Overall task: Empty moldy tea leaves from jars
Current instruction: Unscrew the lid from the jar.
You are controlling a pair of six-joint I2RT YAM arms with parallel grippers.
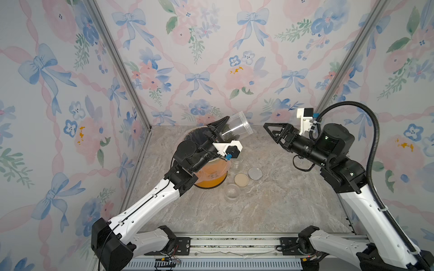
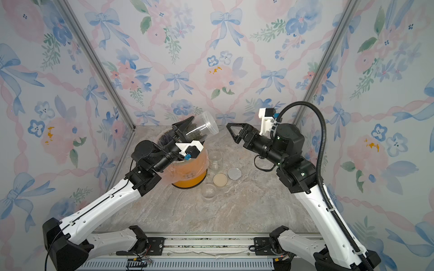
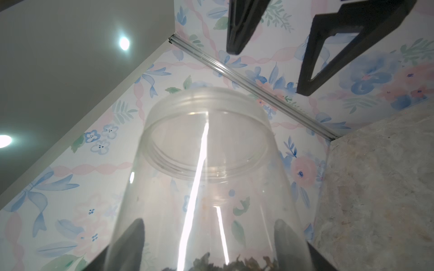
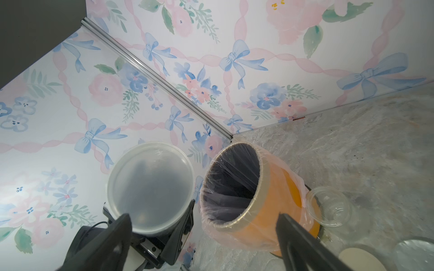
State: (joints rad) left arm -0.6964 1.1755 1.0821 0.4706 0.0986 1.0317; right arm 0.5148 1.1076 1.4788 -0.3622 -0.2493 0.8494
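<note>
My left gripper (image 1: pixel 218 131) (image 2: pixel 185 131) (image 3: pixel 210 244) is shut on the lower part of a clear jar (image 1: pixel 237 126) (image 2: pixel 200 127) (image 3: pixel 206 145). The jar hangs tilted over the back rim of the orange bin (image 1: pixel 211 179) (image 2: pixel 187 179). Its top end points up and to the right and appears to carry a translucent grey lid (image 4: pixel 150 187). Dark tea leaves (image 1: pixel 226 128) (image 3: pixel 234 264) lie at the jar's bottom, between my fingers. My right gripper (image 1: pixel 266 127) (image 2: pixel 229 128) (image 4: pixel 206 241) is open a short way to the right of the lid, aimed at it, touching nothing.
Right of the plastic-lined bin (image 4: pixel 277 204) two open, empty clear jars (image 1: pixel 237 162) (image 1: pixel 232 192) (image 4: pixel 328 206) stand on the marble table. Beside them lie a beige lid (image 1: pixel 241 179) (image 4: pixel 361 259) and a silver lid (image 1: pixel 255 173) (image 4: pixel 415 253). Flowered walls close in the left, back and right.
</note>
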